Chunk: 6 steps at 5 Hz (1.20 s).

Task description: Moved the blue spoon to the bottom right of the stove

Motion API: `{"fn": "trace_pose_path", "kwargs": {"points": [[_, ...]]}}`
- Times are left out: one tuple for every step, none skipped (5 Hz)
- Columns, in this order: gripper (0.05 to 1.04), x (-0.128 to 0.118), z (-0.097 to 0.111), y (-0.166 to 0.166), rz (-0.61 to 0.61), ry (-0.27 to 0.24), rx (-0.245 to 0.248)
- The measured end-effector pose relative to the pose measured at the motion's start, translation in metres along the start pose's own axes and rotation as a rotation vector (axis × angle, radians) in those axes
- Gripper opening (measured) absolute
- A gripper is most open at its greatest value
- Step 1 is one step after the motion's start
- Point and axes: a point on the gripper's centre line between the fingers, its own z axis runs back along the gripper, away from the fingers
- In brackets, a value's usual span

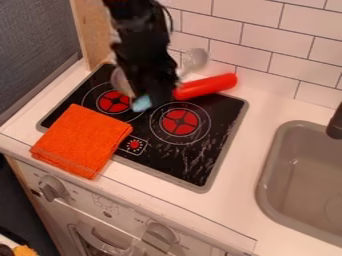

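Oven front [123, 212] nearest, blue spoon [141, 104] well short of its corner

Knobs [51, 188] stand on the pale oven front. Just past it an orange cloth [82, 140] lies folded over both the counter [234, 210] and the near left part of the stove [197, 162]; off to the right, a grey sink [294, 180] is set in. The stove's near right corner, on black glass streaked white, is presumably the goal.

Farther in, between the left burner [113, 101] and the right burner [180, 122], shows a light blue patch I take for the spoon, right by the black hand [153, 100]. Whether the hand has a grip on it, I cannot tell. By its place, the job is unfinished: getting to the spoon looks about done, while bringing it nearer and rightward, laying it down and leaving it there remain.

Beyond lie a red cylinder [207, 86] and a silvery rounded thing [194, 59] before white tiles [257, 40].
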Motion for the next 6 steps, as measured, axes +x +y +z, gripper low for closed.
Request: {"fn": "trace_pose_path", "kwargs": {"points": [[0.337, -0.004, -0.019, -0.007, -0.010, 0.058, -0.030], [0.337, -0.006, -0.034, -0.019, -0.023, 0.109, -0.056], [0.337, -0.013, -0.043, -0.030, -0.071, 0.153, -0.106], [0.407, -0.015, -0.044, -0.038, -0.161, 0.183, -0.106], [0.715, -0.021, -0.046, -0.042, -0.198, 0.210, -0.073], [0.986, -0.021, -0.027, -0.046, -0.219, 0.166, 0.019]]}}
